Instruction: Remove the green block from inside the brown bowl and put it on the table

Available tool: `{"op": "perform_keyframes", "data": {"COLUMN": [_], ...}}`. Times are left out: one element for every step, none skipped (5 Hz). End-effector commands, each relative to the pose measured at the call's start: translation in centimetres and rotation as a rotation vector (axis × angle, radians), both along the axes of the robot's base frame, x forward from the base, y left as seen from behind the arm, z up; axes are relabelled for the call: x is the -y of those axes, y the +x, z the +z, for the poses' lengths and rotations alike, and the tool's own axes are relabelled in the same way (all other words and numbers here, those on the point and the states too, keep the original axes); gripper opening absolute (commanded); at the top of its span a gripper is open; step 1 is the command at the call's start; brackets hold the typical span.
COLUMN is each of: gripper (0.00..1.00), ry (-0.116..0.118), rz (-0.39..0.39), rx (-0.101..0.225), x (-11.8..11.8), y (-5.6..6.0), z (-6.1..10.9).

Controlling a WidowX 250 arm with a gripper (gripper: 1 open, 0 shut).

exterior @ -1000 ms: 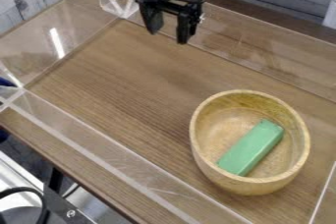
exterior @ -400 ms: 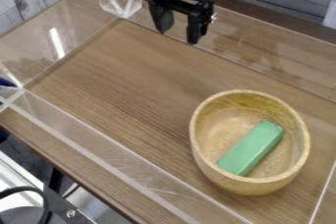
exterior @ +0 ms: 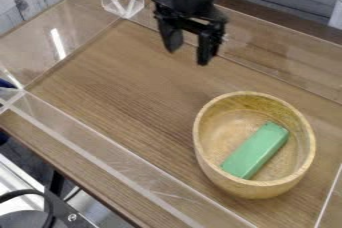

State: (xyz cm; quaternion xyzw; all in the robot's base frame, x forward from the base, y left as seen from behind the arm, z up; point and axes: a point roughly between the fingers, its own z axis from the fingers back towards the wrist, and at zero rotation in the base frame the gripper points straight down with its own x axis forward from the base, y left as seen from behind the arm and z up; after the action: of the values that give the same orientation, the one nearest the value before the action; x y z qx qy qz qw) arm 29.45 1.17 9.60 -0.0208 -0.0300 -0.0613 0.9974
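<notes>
The green block [exterior: 255,151] lies flat and slanted inside the brown bowl [exterior: 254,143], which sits on the table [exterior: 120,92] at the front right. My gripper [exterior: 189,46] hangs over the back middle of the table, up and to the left of the bowl and well apart from it. Its black fingers [exterior: 168,37] point down and stand open with nothing between them.
Low clear acrylic walls [exterior: 54,47] border the tabletop on all sides. The bowl sits close to the right wall [exterior: 327,187] and the front wall.
The gripper has moved toward the front right, closer to the bowl, and stayed open. Bowl and block have not moved.
</notes>
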Motion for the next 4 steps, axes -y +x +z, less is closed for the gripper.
{"op": "perform_keyframes", "data": {"gripper": [1.00, 1.00, 1.00, 1.00], "ry": [-0.009, -0.018, -0.024, -0.028], "rz": [-0.050, -0.101, -0.124, -0.154], "rx": [0.065, 0.060, 0.050, 0.039], "x": [2.8, 5.0, 5.8, 6.9], "y": [-0.4, -1.4, -1.8, -2.2], "z": [1.9, 1.7, 1.3, 0.8]}}
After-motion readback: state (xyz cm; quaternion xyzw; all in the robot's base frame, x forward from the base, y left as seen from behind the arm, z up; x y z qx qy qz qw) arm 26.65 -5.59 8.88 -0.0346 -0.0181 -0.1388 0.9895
